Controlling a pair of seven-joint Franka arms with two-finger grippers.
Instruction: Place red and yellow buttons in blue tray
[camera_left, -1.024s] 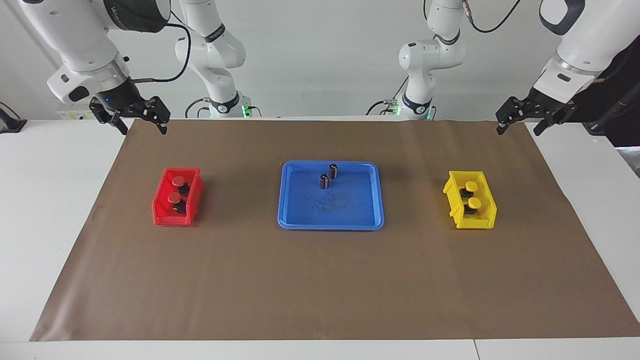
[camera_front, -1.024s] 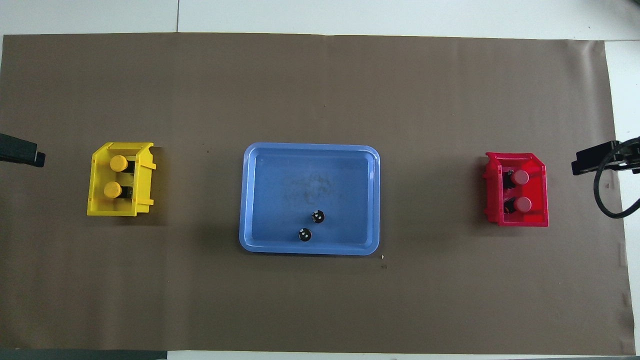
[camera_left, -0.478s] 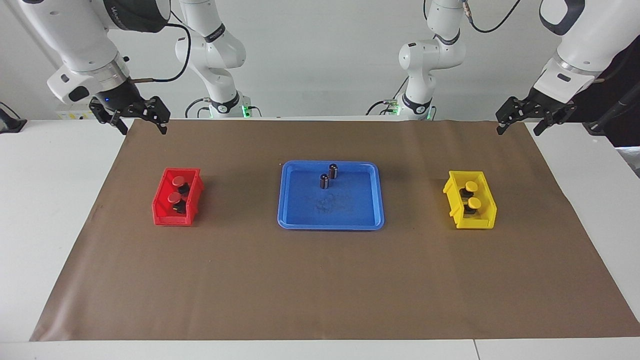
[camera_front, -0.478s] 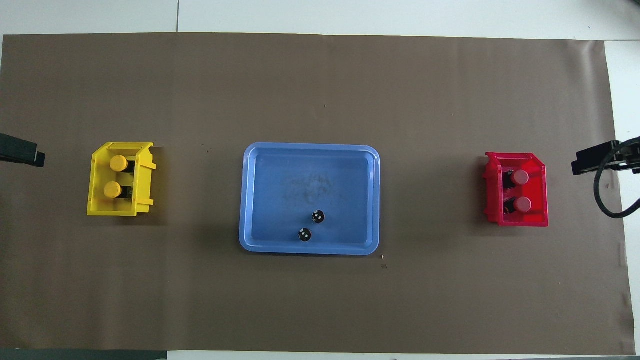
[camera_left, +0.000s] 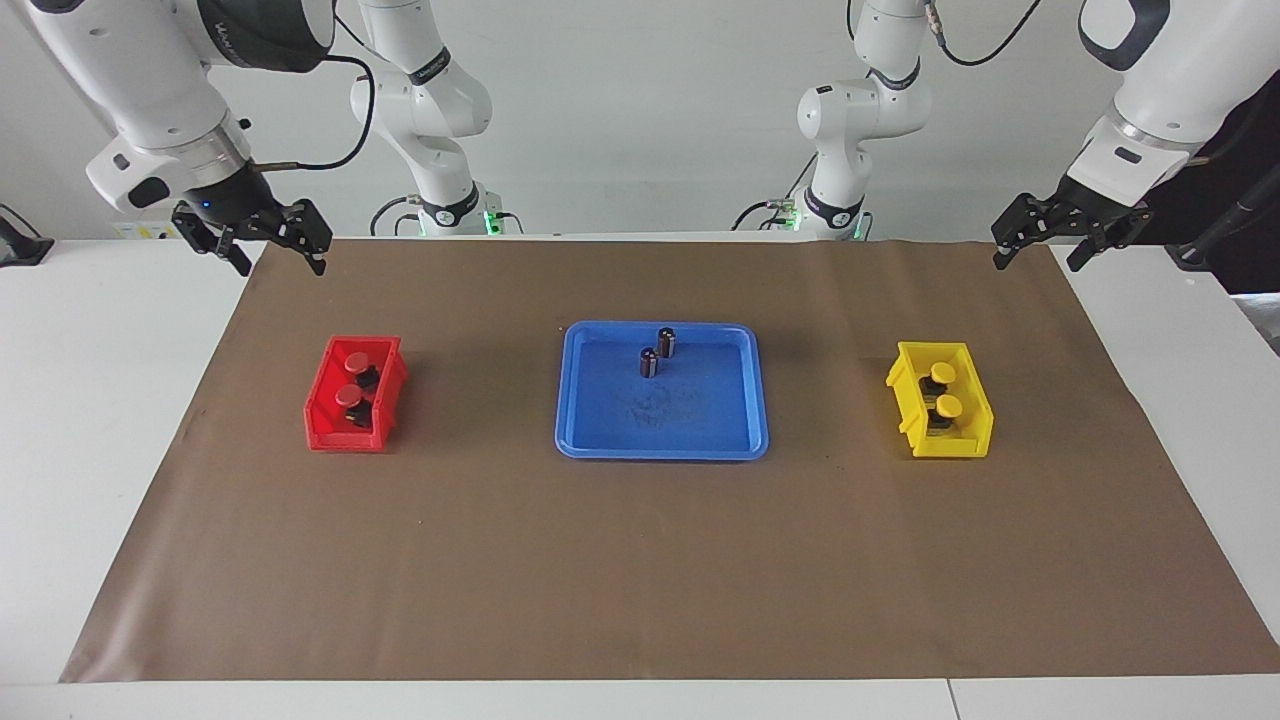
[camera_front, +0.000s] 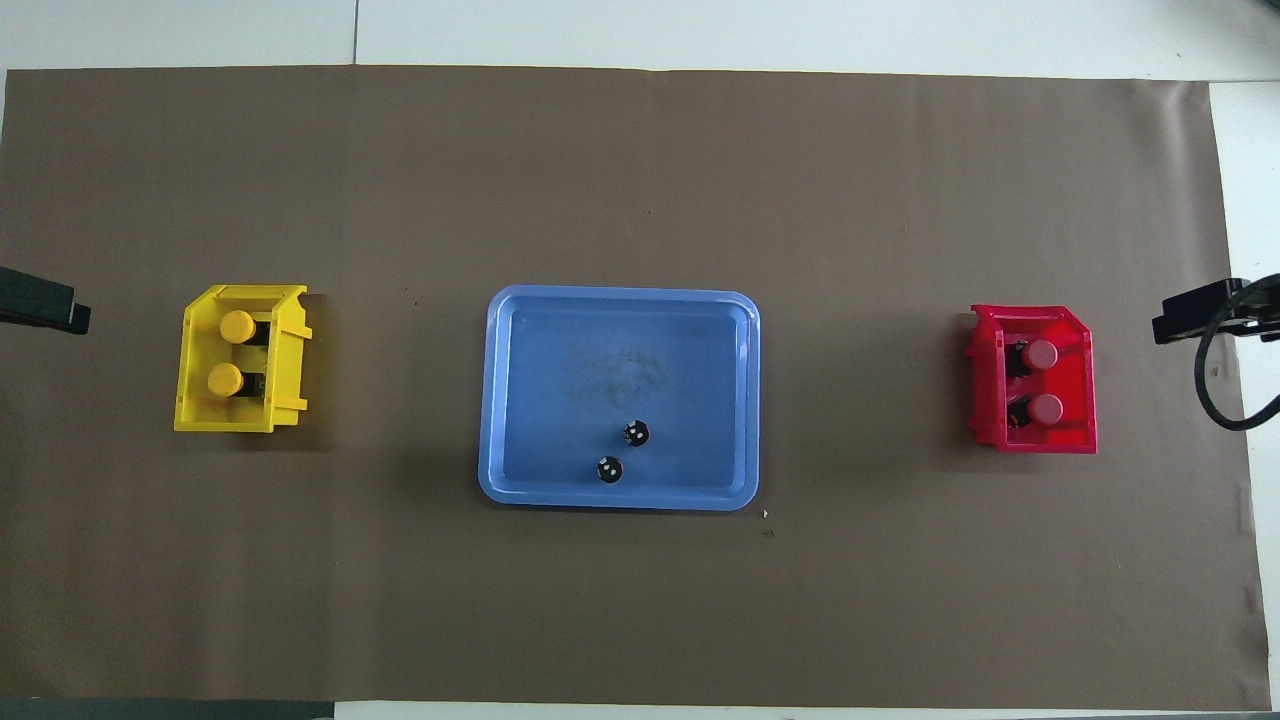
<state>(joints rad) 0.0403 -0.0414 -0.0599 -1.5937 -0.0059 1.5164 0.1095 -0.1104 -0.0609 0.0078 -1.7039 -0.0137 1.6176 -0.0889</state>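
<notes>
In the bins, red buttons (camera_left: 353, 378) and yellow buttons (camera_left: 943, 388), caps up; left gripper (camera_left: 1036, 243) and right gripper (camera_left: 265, 244) open-jawed, empty.

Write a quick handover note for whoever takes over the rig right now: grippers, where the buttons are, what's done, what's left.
Left gripper: jaws open, holding nothing, raised over the middle of the mat's side edge at the left arm's end, waiting.
Right gripper: jaws apart, holding nothing, raised over the mat's edge near the red bin.
Red buttons: both in the red bin.
Yellow buttons: both in the yellow bin.
Blue tray: mid-table, holding only two dark cylinders.
Done: no button moved yet.
Left: all four buttons go into the blue tray.
</notes>
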